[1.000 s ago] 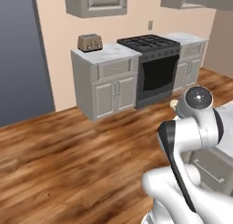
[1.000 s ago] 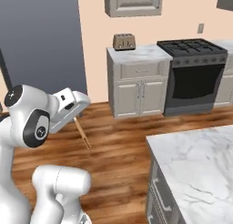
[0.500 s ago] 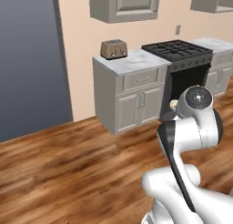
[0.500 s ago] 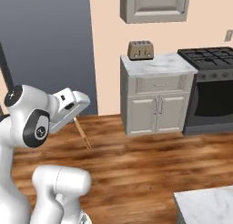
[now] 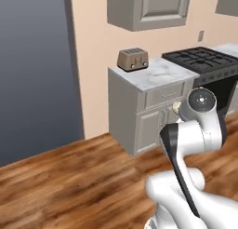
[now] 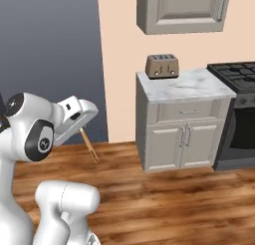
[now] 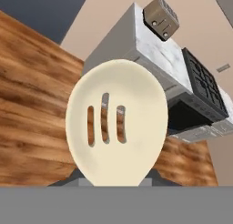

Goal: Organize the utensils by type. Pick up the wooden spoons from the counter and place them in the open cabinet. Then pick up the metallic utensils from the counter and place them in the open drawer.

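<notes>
My gripper [image 6: 82, 130] is shut on the wooden spoon, held out over the floor. Its orange-brown handle [image 6: 90, 148] slants down from the hand in the right base view. In the hand view the spoon's pale slotted bowl [image 7: 116, 123] stands right in front of the camera and hides the fingertips. A small pale bit of the spoon [image 5: 176, 106] peeks out beside the arm in the left base view. The metallic utensils and the open drawer are out of view; the open cabinet is partly in view at the top right edge of the left base view.
A marble-topped base cabinet [image 6: 183, 120] with a toaster [image 6: 162, 65] stands against the peach wall, beside a black stove [image 5: 204, 60]. Above it hangs a closed wall cabinet [image 6: 182, 10]. A dark grey panel [image 5: 32, 70] lies to the left. Wood floor [image 5: 69, 186] stretches ahead.
The whole picture has shifted: the base has driven, so the toaster cabinet and stove now sit further right and nearer. The spoon stays in the gripper, in the same pose.
</notes>
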Tool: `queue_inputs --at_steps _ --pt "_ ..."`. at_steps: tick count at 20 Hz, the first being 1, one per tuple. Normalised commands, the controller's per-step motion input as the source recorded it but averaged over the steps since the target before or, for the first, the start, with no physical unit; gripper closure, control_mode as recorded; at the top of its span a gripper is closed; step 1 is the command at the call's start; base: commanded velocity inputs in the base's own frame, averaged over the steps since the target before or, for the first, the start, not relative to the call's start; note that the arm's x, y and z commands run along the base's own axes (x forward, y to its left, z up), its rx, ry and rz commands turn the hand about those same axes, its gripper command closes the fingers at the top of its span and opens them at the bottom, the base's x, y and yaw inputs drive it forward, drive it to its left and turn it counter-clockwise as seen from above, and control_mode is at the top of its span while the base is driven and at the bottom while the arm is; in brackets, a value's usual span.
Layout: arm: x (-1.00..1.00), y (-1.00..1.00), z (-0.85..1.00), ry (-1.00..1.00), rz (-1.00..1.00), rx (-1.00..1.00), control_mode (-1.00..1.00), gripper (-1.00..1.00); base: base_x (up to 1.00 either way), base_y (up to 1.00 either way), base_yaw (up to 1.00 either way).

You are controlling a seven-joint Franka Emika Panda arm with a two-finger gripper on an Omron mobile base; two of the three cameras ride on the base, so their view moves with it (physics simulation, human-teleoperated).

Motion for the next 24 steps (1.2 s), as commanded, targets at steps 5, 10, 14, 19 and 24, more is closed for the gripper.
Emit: queue_inputs --at_steps 5,10,14,19,24 --pt "0.00 0.00 0.00 0.00 0.00 0.00 1.00 1.00 0.80 0.19 -0.36" --pt "0.00 0.00 0.00 0.00 0.00 0.00 1.00 1.00 0.33 0.01 -0.62" --pt "0.00 0.00 0.00 0.00 0.00 0.00 1.00 1.00 0.30 0.00 -0.66" --pt "0.00 0.00 0.00 0.00 0.00 0.00 1.00 1.00 0.70 0.00 -0.47" --pt "0.00 0.00 0.00 0.00 0.00 0.00 1.00 1.00 0.90 0.00 -0.37"
